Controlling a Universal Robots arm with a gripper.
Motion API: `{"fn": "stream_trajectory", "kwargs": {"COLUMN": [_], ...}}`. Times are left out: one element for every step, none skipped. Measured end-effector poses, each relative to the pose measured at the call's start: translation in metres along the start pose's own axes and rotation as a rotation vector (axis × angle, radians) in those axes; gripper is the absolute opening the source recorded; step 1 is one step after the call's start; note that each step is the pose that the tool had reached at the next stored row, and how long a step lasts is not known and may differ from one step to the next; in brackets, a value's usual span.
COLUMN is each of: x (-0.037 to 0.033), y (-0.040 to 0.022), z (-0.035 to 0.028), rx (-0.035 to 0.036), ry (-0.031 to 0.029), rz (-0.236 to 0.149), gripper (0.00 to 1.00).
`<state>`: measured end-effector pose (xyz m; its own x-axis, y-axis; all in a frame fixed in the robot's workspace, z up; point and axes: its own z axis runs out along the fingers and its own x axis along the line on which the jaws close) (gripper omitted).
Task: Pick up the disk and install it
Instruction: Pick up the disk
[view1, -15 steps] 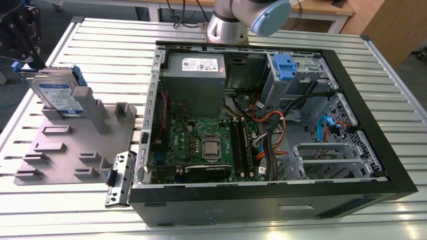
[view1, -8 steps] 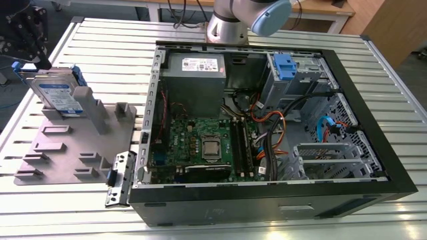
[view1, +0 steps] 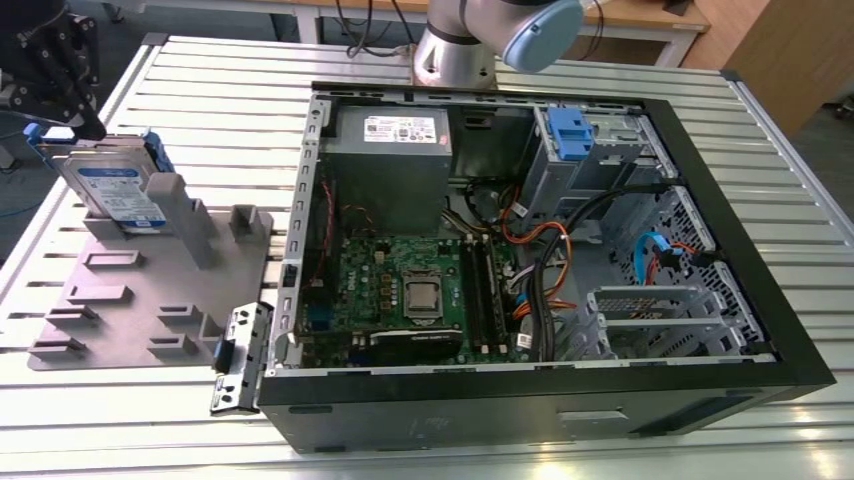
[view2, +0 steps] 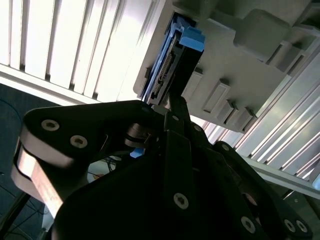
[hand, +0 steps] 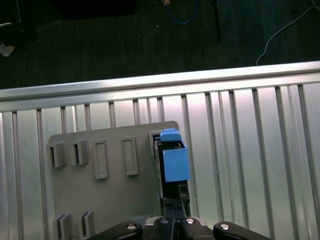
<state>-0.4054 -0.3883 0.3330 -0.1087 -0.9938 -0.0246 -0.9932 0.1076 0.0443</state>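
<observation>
disk upright in grey holder, upper left. hand at its top edge, perhaps touching; grip cannot tell. computer case not yet fitted.

Exterior view: high, oblique, over table and open case; first wrist view: down on holder; second wrist view: close along gripper; shared: disk, exterior view's upper left.

We're seeing the arm standing at top centre of the exterior view, a silver link carrying a pale-blue joint cap. The gripper is hanging in that view's upper left corner, pointing downward. In both wrist views its black linkages are converging to a narrow tip, fingers pressing together, no gap showing between them.
</observation>
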Motion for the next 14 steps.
{"fn": "stream_trajectory", "kwargs": {"x": [0.0, 0.0, -0.0001, -0.0003, -0.0007, -0.0012, -0.0016, -0.0016, -0.0017, -0.002, -0.0021, -0.0021, -0.0021, -0.0021], "y": [0.0, 0.0, 0.0004, 0.0007, 0.0008, 0.0009, 0.001, 0.001, 0.0011, 0.0014, 0.0015, 0.0015, 0.0015, 0.0015], "z": [0.0001, 0.0002, 0.0004, 0.0005, 0.0005, 0.0005, 0.0006, 0.0007, 0.0008, 0.0008, 0.001, 0.0011, 0.001, 0.001], "rx": [0.0, 0.0001, 0.0005, 0.0006, 0.0009, 0.0009, 0.0012, 0.0015, 0.0016, 0.0017, 0.0021, 0.0023, 0.0023, 0.0022], "ry": [0.0005, 0.0009, 0.0011, 0.0019, 0.0037, 0.0059, 0.0078, 0.0086, 0.0088, 0.009, 0.0099, 0.0115, 0.0124, 0.0126], "rz": [0.0, -0.001, -0.001, 0.0, -0.001, -0.001, -0.001, -0.002, -0.003, -0.003, -0.003, -0.004, -0.004, -0.004], "gripper": [0.11, 0.11, 0.11, 0.11, 0.11, 0.11, 0.11, 0.11, 0.11, 0.11, 0.11, 0.11, 0.11, 0.11]}}
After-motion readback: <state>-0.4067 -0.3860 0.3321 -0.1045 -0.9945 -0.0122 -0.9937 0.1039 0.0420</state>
